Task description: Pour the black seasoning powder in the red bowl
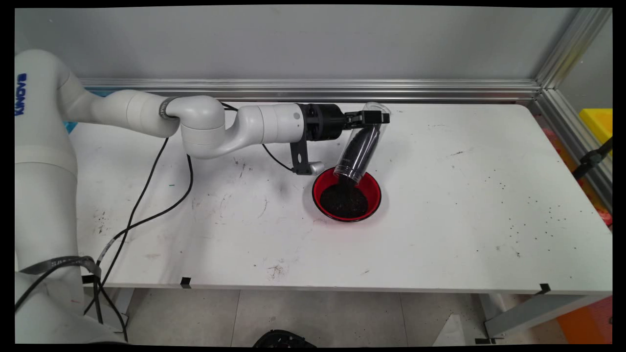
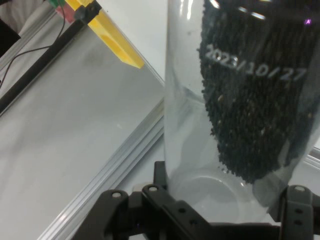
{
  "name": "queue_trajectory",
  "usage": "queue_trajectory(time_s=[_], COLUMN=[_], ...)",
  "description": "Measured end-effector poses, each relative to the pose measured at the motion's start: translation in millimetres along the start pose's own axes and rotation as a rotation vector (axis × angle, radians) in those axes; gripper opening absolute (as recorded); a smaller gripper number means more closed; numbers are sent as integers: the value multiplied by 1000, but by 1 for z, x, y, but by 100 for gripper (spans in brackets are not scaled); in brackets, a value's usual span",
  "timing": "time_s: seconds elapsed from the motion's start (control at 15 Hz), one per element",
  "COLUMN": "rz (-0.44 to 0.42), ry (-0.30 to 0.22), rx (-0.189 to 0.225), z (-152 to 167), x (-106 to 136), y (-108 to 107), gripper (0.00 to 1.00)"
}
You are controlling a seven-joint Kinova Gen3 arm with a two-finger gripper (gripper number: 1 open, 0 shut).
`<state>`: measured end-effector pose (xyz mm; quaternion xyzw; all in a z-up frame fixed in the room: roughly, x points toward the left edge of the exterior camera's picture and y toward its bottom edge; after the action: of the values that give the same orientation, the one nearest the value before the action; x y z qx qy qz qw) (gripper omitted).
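A white robot arm is reaching in from the left edge of the white counter (image 1: 440, 234), toward the counter's middle near its far edge; its black end effector (image 1: 371, 117) is clenching the closed base end of one clear plastic tube (image 1: 361, 149); the tube is tilting steeply, mouth downward, so that the dark granules (image 1: 359, 146) inside are sliding toward the opening; the mouth is hanging just above the far rim of one red bowl (image 1: 374, 188), apparently so the contents are landing inside rather than on the counter; a dark heap (image 1: 344, 200) is already lying in the bowl, covering most of its floor; the bowl is sitting flat near the counter's middle. In the hand view the tube (image 2: 240, 125) is filling the right side, with granules (image 2: 250, 100) piling along one wall and a pale date stamp across it; the end effector's black linkage (image 2: 165, 210) is gripping the tube from both sides. Counted: one tube, one bowl, one arm; small dark specks are lying scattered toward the counter's right edge; black cables (image 1: 146, 195) are trailing off the arm across the counter's left side.
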<state>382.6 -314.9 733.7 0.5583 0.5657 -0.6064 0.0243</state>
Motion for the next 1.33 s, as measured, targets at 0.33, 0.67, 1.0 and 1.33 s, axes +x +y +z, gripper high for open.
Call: queue_trajectory(time_s=[0.33, 0.67, 1.0, 1.33], rz=[-13, -66, -254, -502], ry=[-10, -4, 19, 21], rx=[2, -4, -64, -143], z=[1, 3, 5, 7], x=[-2, -3, -1, -5], y=[-2, -3, 4, 15], gripper=[0, 0, 0, 0])
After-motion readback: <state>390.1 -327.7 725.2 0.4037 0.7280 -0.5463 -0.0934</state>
